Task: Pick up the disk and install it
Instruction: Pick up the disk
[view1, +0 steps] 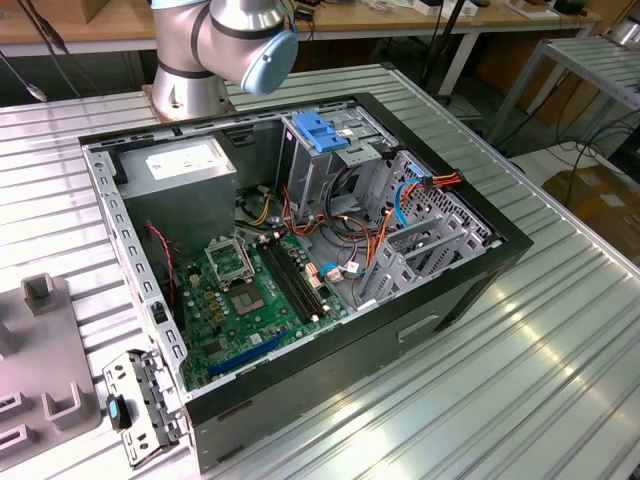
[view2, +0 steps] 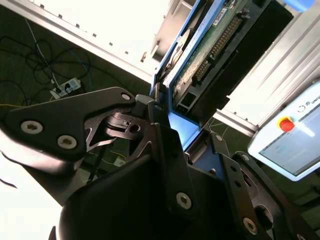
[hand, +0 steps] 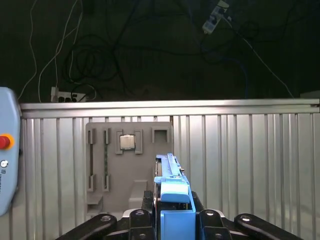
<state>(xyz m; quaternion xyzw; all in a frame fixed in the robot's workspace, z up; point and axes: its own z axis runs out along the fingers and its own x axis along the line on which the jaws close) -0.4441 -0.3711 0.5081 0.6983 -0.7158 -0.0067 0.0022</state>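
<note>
**Exterior view.** An open computer case (view1: 460, 290) lies on its side on the ribbed metal worktop (view1: 560, 380). A grey power-supply box (view1: 185, 165) sits in the corner nearest the arm base (view1: 190, 70). The motherboard (view1: 250, 290) covers the floor of the case. A blue bracket (view1: 320, 130) sits on top of the drive cage. A grey fixture plate (view1: 45, 350) rests on the worktop at the exterior view's left, just beside the case.

**Second wrist view.** The tool (view2: 185, 132) is clenched on the disk (view2: 210, 45). Its black fingers (view2: 162, 125) press against the blue side rails. The green circuit board on the disk faces the camera. A pendant (view2: 290, 135) with a red button lies beyond.

**First wrist view.** The disk (hand: 172, 187) shows edge-on, gripped in the tool (hand: 172, 212), with one blue rail towards the camera. Behind it is the worktop (hand: 250, 160), which carries the fixture plate (hand: 125, 165). The pendant (hand: 7, 155) lies near the worktop's edge.
</note>
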